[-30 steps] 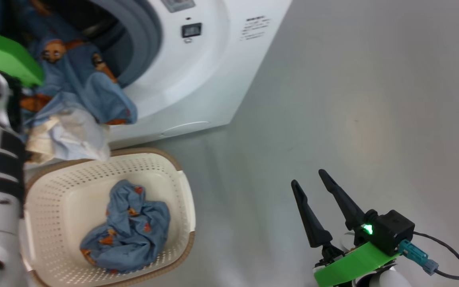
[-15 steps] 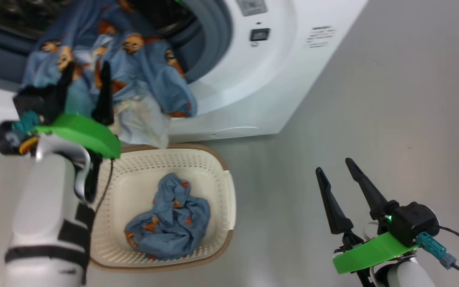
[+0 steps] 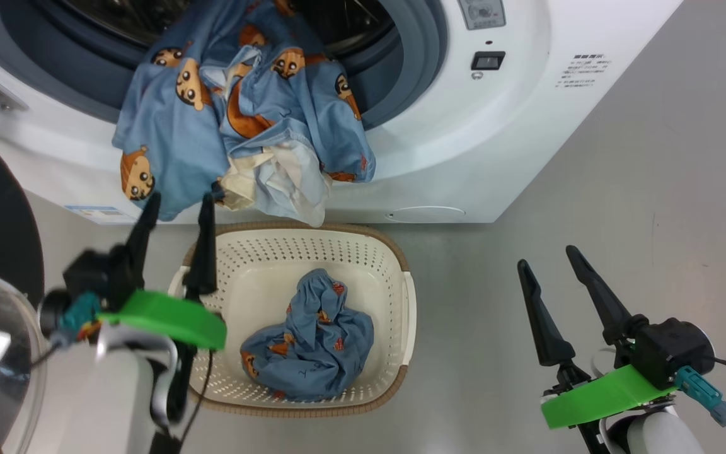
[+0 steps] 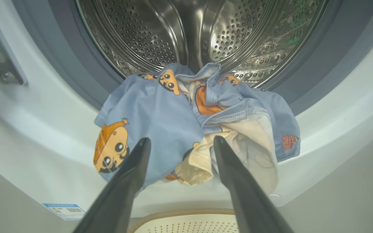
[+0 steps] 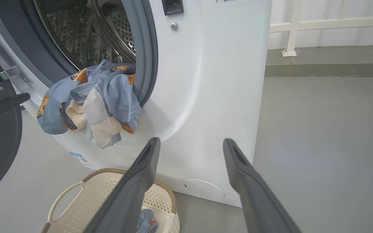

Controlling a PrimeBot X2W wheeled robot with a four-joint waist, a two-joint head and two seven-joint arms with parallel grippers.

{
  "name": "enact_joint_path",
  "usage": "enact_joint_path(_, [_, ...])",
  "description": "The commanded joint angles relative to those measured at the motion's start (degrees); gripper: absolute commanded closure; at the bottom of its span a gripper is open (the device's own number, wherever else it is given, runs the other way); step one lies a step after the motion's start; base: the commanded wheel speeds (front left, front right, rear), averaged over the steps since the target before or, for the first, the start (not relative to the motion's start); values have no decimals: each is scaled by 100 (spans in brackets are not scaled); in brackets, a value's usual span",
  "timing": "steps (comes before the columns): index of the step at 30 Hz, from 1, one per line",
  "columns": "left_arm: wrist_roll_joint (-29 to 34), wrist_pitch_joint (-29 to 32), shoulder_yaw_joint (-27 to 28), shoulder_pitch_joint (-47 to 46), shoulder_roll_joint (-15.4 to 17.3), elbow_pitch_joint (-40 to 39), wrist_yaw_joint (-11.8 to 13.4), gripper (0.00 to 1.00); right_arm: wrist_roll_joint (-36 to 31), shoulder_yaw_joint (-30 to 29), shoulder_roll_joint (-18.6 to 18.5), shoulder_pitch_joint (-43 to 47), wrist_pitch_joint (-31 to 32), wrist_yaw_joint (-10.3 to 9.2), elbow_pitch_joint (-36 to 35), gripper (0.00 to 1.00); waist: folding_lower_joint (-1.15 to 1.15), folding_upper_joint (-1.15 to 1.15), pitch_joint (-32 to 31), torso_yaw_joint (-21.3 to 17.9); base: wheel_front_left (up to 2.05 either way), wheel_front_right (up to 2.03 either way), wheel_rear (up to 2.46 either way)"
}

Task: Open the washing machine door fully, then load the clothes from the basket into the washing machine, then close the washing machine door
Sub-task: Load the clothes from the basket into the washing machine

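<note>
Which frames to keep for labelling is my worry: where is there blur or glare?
Head view: left pincer and its forearm look slightly smeared, the basket crisp. Left wrist view: bright glare on the drum. Right wrist view: evenly lit, right pincer soft up close.

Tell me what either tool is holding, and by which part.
Nothing is held. The left tool is open, close to the hanging light blue cartoon-print cloth; the right tool is open and empty.
</note>
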Motion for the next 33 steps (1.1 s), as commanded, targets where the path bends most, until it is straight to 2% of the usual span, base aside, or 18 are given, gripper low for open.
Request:
enact_joint_path(1, [-103,41,132,318,107,-372,83,0,-76,111,-26,95,-27,16,-155,0,0,0,-53,29,0,0,0])
enact_joint_path(18, [-251,179,105,2199,107,-1900,527,0,-23,136,-95,408,-27,16,-192,0,0,0,-404,-68,0,0,0])
enact_joint_path(26, [-240,232,117,2263,200,-1908,585,0,0,241,-139,427,-27,16,-187,0,0,0,-445,-150,0,0,0])
enact_joint_path(33, [-314,350,159,1762,305,-1570,527,0,4,319,-111,376,-27,16,-223,0,0,0,-243,-334,0,0,0])
